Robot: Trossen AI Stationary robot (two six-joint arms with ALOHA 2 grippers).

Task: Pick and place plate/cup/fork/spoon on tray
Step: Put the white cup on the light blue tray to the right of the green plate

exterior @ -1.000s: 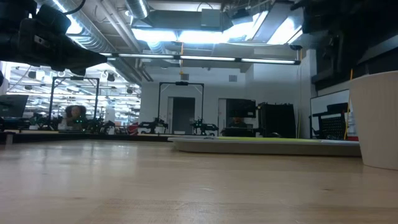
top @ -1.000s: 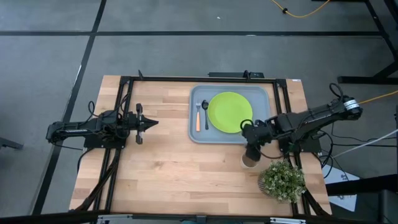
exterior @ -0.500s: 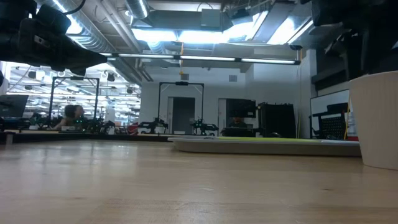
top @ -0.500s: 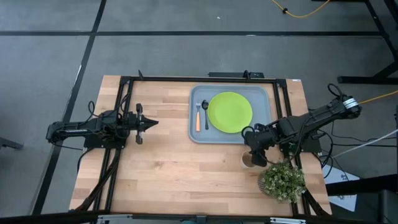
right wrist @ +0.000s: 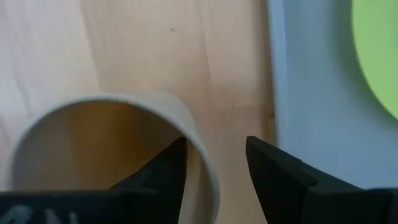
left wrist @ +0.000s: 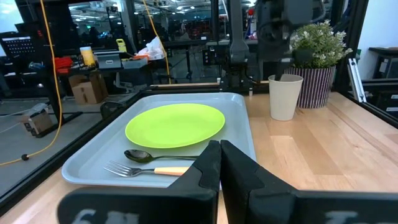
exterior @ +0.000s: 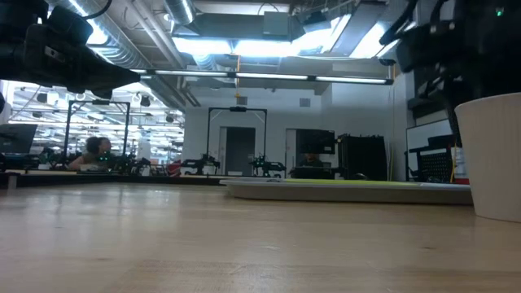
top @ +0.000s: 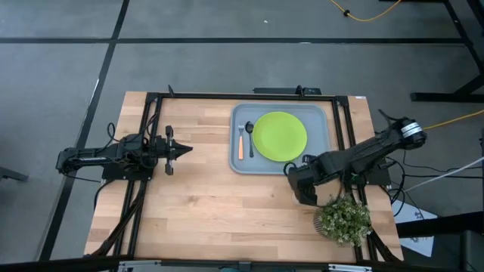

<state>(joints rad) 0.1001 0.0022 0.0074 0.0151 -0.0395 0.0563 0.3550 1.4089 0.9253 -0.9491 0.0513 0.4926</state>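
Observation:
The tan cup (left wrist: 285,96) stands upright on the wooden table just off the tray's near right corner. My right gripper (right wrist: 214,149) hangs open over it, pointing down. One finger (right wrist: 171,163) is above the cup's hollow and the other (right wrist: 273,168) is outside its wall (right wrist: 202,168); neither touches it. In the high view this gripper (top: 304,190) covers the cup. The grey-blue tray (top: 321,143) holds the lime-green plate (top: 280,136), the dark spoon (top: 250,140) and the orange-handled fork (top: 241,142). My left gripper (top: 184,149) waits shut at the table's left.
A bushy potted plant (top: 344,219) stands close by the cup, toward the near right corner. Black frame rails (top: 151,121) run along the table's left, right and far sides. Bare wood (top: 219,204) lies between the two arms and near the front edge.
My right gripper has come down and a little toward the table's near edge, rolling its wrist, and now hangs over the cup, hiding it in the high view. The cup has stayed where it was.

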